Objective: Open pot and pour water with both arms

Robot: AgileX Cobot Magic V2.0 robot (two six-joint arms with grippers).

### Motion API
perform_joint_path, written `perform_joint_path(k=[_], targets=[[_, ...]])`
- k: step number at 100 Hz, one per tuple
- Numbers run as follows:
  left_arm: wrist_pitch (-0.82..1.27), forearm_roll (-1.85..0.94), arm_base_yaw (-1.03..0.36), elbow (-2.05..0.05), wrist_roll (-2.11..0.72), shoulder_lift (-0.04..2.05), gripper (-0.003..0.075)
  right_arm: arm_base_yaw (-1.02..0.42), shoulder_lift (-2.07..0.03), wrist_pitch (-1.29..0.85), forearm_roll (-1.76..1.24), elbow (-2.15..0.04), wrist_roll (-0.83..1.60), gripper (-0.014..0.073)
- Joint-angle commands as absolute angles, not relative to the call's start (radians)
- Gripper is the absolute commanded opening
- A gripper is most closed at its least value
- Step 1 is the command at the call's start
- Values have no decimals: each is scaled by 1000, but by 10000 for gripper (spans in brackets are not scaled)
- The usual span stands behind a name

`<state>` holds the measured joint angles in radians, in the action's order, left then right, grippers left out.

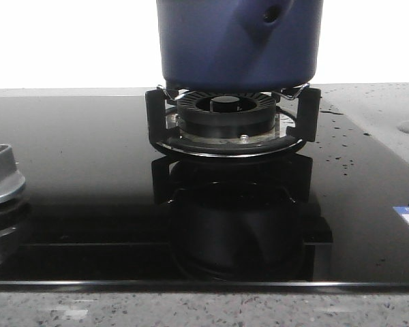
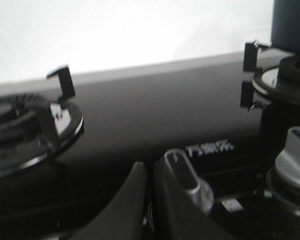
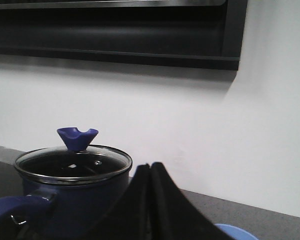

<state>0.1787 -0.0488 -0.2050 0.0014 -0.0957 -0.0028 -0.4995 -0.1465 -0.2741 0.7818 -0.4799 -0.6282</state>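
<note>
The navy-blue pot stands on the black ringed burner, its side mount with a hole facing the front camera. In the right wrist view the pot carries a glass lid with a blue knob, and its blue handle sticks out. My right gripper is shut and empty, beside the pot and about level with the lid rim. My left gripper is shut and empty, low over the black cooktop by a silver stove knob. A corner of the pot shows there.
A second burner lies off to one side in the left wrist view, with another silver knob nearby. A silver knob sits at the front view's left. A light-blue rim shows beside my right fingers. A dark range hood hangs above.
</note>
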Motion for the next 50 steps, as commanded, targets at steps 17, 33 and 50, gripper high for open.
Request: perform_joint_path(k=[17, 33, 50], targets=[[254, -106, -146, 48, -79, -34, -20, -501, -159, -224, 797, -506, -619, -71], [304, -188, -138, 48, -79, -34, -20, -501, -159, -224, 797, -506, -619, -71], [304, -191, -135, 48, -79, -34, -20, -501, -159, -224, 797, -506, -619, -71]])
